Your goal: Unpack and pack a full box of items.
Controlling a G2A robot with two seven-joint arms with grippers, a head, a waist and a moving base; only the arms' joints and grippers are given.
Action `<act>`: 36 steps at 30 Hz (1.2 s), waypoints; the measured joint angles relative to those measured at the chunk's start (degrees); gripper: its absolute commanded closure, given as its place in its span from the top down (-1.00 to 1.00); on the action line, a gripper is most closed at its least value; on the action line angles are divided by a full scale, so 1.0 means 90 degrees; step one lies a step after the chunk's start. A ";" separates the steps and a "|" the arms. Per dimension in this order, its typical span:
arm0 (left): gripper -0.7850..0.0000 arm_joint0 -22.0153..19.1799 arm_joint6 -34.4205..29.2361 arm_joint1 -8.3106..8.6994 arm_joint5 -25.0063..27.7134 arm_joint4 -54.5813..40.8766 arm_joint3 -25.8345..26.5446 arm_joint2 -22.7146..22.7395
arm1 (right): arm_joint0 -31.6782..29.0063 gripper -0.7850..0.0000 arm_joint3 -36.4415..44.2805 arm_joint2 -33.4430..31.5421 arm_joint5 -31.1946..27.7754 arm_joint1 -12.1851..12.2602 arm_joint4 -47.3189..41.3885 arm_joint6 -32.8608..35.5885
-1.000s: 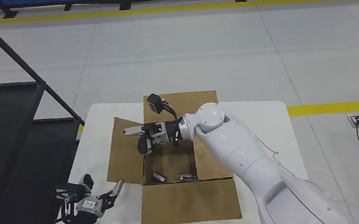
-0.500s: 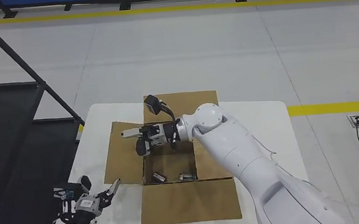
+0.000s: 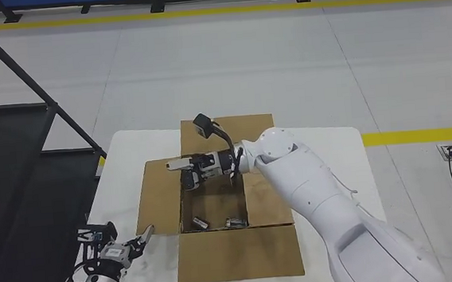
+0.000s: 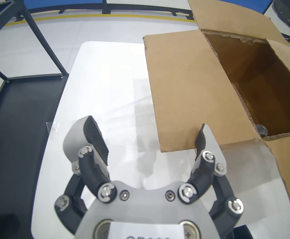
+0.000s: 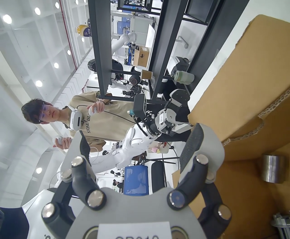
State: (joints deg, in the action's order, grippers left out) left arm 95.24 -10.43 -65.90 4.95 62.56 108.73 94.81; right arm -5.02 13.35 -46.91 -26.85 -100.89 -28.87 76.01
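The brown cardboard box (image 3: 215, 202) stands open in the middle of the white table (image 3: 323, 157), its flaps spread flat. Inside lie small metal parts (image 3: 234, 222), one of them a short steel cylinder (image 5: 273, 168). My right gripper (image 3: 177, 166) hovers at the box's far left corner, above the left flap (image 3: 160, 198), open and empty; its fingertips (image 5: 197, 133) stand beside the cardboard edge. At the table's near left corner, just off the left flap's corner (image 4: 181, 95), my left gripper (image 3: 121, 249) is open with nothing between its pads (image 4: 95, 135).
A black metal rack (image 3: 19, 149) stands left of the table, its post close to the table's far left corner. The left strip of the table (image 4: 102, 86) is bare. A person holding controllers stands off to the left of the table (image 5: 95, 122).
My right gripper has shifted a little to the right and turned at the box's far left corner. My left gripper has sunk a little.
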 measured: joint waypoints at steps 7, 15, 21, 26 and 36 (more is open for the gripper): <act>1.00 0.0001 -0.0102 -0.0015 -0.0137 0.0008 -0.0036 0.0045 | -0.0022 1.00 0.0063 -0.0182 -0.0029 0.0122 -0.0043 0.0094; 1.00 0.0044 -0.0026 -0.0032 -0.0183 0.0025 -0.0019 0.0070 | -0.0049 1.00 0.0166 -0.0325 -0.0047 0.0229 0.0002 0.0111; 1.00 0.0287 0.0141 -0.0042 -0.0239 0.0023 0.0357 0.0264 | -0.0074 1.00 0.0239 -0.0446 -0.0075 0.0324 0.0021 0.0082; 1.00 0.0663 0.0391 -0.0054 -0.0222 0.0036 0.0930 0.0489 | -0.0127 1.00 0.0387 -0.0633 -0.0065 0.0506 -0.0038 0.0094; 1.00 0.1202 0.0790 -0.0097 -0.0355 0.0396 0.1889 0.0639 | -0.0541 1.00 0.1073 -0.1077 -0.0132 0.1089 0.0026 0.0026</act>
State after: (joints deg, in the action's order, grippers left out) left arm 106.06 -3.31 -66.77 1.76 66.12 125.73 100.56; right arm -9.89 23.01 -56.60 -28.04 -91.09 -28.63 76.24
